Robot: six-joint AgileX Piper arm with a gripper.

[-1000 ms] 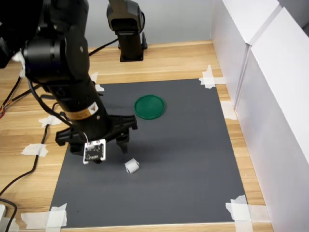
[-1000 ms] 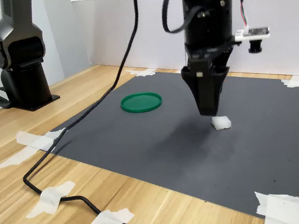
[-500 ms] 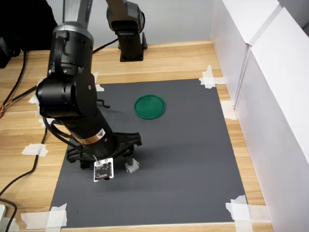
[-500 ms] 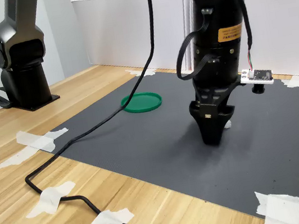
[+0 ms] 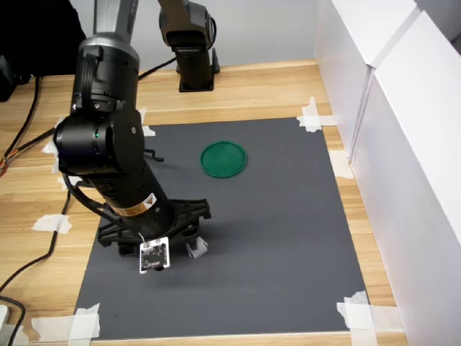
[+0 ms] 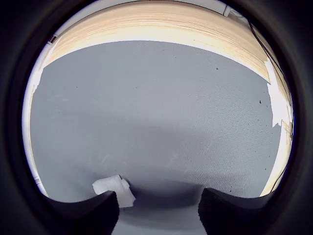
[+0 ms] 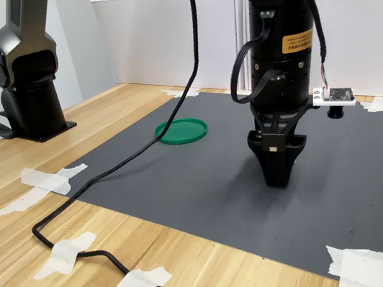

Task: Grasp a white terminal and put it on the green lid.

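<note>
The gripper (image 6: pixel 157 210) is down at the dark mat (image 6: pixel 161 112), its fingers (image 6: pixel 85 213) spread apart. The white terminal (image 6: pixel 113 189) lies on the mat at one finger's tip, mostly outside the gap. The green lid (image 5: pixel 223 159) sits well away from the fingers.

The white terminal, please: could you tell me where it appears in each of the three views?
First exterior view: the white terminal lies on the dark mat, partly hidden under the gripper.
Wrist view: the terminal lies at one finger's tip, jaws apart.
Second exterior view: not visible; the gripper hides it.
Shared landmark: the dark mat, in all three views.
</note>
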